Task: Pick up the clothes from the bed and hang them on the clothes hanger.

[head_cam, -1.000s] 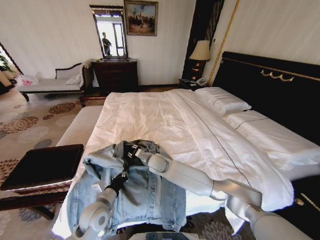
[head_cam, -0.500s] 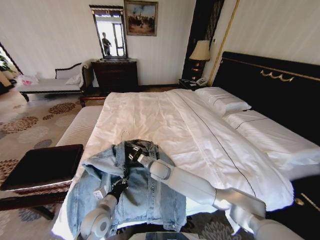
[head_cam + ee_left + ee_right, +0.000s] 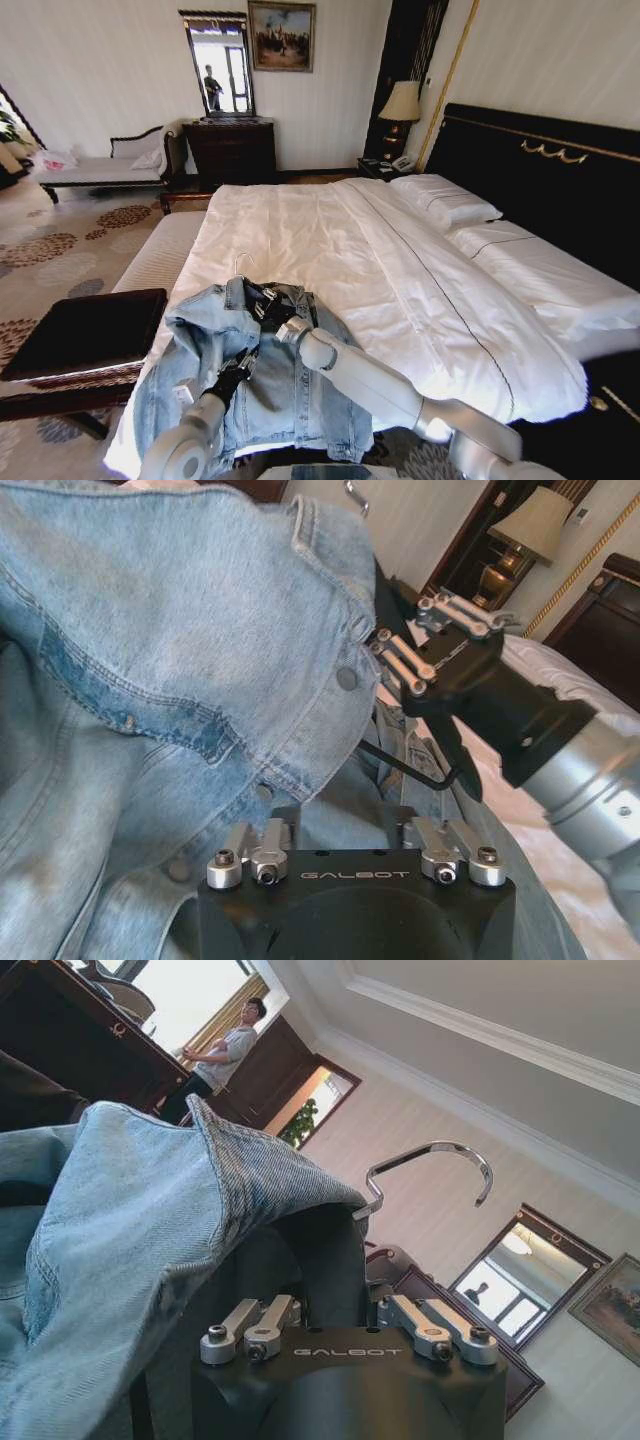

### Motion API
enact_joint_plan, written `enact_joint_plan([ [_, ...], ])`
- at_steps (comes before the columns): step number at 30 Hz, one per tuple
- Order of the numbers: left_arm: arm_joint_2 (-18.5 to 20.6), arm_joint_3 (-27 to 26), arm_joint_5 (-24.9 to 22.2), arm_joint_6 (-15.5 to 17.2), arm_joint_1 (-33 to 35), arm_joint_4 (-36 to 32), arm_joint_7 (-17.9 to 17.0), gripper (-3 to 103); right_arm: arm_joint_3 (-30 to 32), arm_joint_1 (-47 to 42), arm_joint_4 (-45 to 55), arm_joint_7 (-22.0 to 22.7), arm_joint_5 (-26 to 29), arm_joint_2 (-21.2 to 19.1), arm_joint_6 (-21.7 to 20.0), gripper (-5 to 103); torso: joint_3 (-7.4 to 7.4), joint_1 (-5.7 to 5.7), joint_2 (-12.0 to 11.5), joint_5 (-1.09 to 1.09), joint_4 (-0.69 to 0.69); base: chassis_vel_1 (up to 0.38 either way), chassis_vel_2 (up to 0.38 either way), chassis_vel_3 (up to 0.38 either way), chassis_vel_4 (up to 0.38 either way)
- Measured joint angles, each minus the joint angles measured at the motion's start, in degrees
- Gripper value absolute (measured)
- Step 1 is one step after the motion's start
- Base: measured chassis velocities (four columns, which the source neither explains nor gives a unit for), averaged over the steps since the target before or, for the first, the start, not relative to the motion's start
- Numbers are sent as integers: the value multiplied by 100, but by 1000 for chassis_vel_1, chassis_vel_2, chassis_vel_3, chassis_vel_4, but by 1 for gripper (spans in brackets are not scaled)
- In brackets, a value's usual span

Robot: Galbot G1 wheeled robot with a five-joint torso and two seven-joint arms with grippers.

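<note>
The clothes, a light blue denim jacket [image 3: 290, 390], lie front-up on the near corner of the bed [image 3: 330, 240], collar [image 3: 150, 1210] raised. The clothes hanger is inside the collar; its silver hook [image 3: 239, 263] [image 3: 430, 1157] sticks out above it, and a black arm [image 3: 405, 770] of it shows under the front panel. My right gripper [image 3: 268, 308] [image 3: 325, 1260] is shut on the hanger's black neck at the collar. Lower down, my left gripper [image 3: 242, 365] [image 3: 340, 815] is shut on the buttoned front edge [image 3: 345, 678], its fingertips hidden by the denim.
A dark-topped bench [image 3: 85, 335] stands at the left of the bed's foot, close to the jacket. White pillows [image 3: 445, 200] and the black headboard [image 3: 540, 170] are at the right. A dresser [image 3: 232, 148], a lamp [image 3: 402, 103] and a chaise [image 3: 100, 170] line the far wall.
My right gripper has carried the hanger and collar slightly up and to the left, bunching the jacket's left shoulder higher. The left arm has dropped lower and leftward.
</note>
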Motion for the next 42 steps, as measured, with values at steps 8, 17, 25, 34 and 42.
enact_joint_plan([
  [8, 66, -765, 363, -41, 667, -690, 86, 83, 318, -256, -120, 16, -301, 73, 216, 28, 0, 0, 0, -1, 0, 0, 0, 0, 0],
  [17, 976, -3278, -22, 464, 898, -752, 234, 100, 427, -318, -32, 16, -274, -7, 268, 28, 0, 0, 0, 0, 4, 0, 0, 0, 0],
  [25, 2715, -3755, -204, 374, 481, 777, 1851, 100, 515, -388, 115, 29, -199, -39, 266, 28, 1, 1, -1, -3, 0, 0, 0, 0, 0],
  [34, 4895, -3755, -1116, -678, 281, 2872, 5102, 100, 501, -401, 315, 55, 154, -176, 91, 28, 2, 2, -1, -1, -2, 0, 0, 0, 0],
  [42, 5528, -3611, -1018, -1067, 316, 3866, 7840, 100, 354, -286, 423, 77, 399, -173, 16, 28, 1, 0, -1, -2, 5, 0, 0, 0, 0],
])
